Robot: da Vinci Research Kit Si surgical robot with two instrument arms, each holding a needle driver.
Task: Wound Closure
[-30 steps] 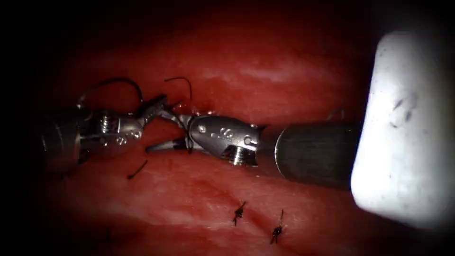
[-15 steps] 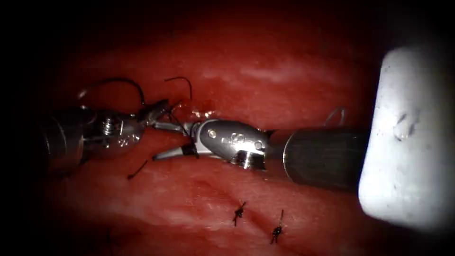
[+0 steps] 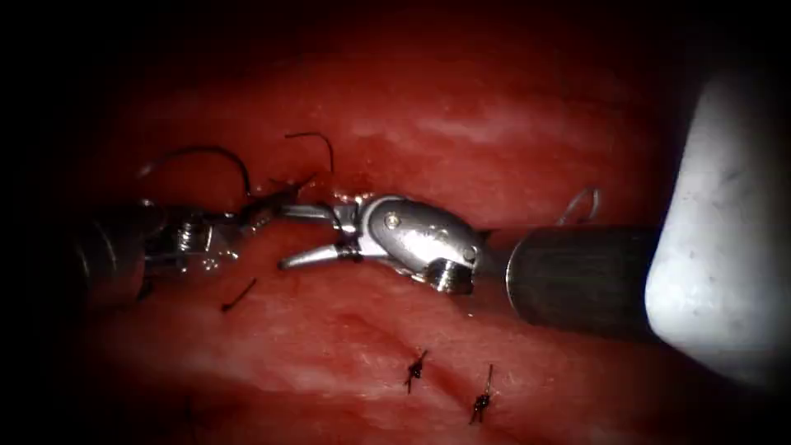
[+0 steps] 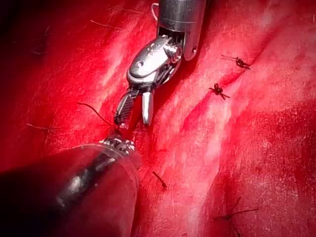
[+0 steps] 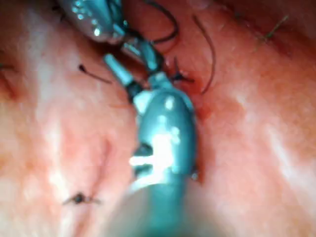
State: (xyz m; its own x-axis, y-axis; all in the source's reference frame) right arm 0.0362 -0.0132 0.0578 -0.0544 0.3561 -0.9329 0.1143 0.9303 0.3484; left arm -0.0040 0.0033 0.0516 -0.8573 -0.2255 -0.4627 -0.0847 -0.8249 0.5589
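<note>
Thin black thread [image 3: 317, 216] is crossed by the steel right tool [image 3: 298, 236], jaws spread, empty — pulled rightward since earlier. Steel left tool [image 3: 268, 204] clamps thread over red tissue [image 3: 461, 124]; curved needle at its jaws. Judged: knot-tying stage — precise jaw placement needed.

The endoscope looks down on the tissue [image 3: 461, 124] from above and in front, at middle range. The left wrist camera looks along its own shaft, very close, facing the right tool [image 4: 134, 106] beside two knotted stitches [image 4: 217, 91]. The right wrist camera faces the opposite way, toward the left tool [image 5: 143, 52]; all three views share the tissue where the tool tips meet.
</note>
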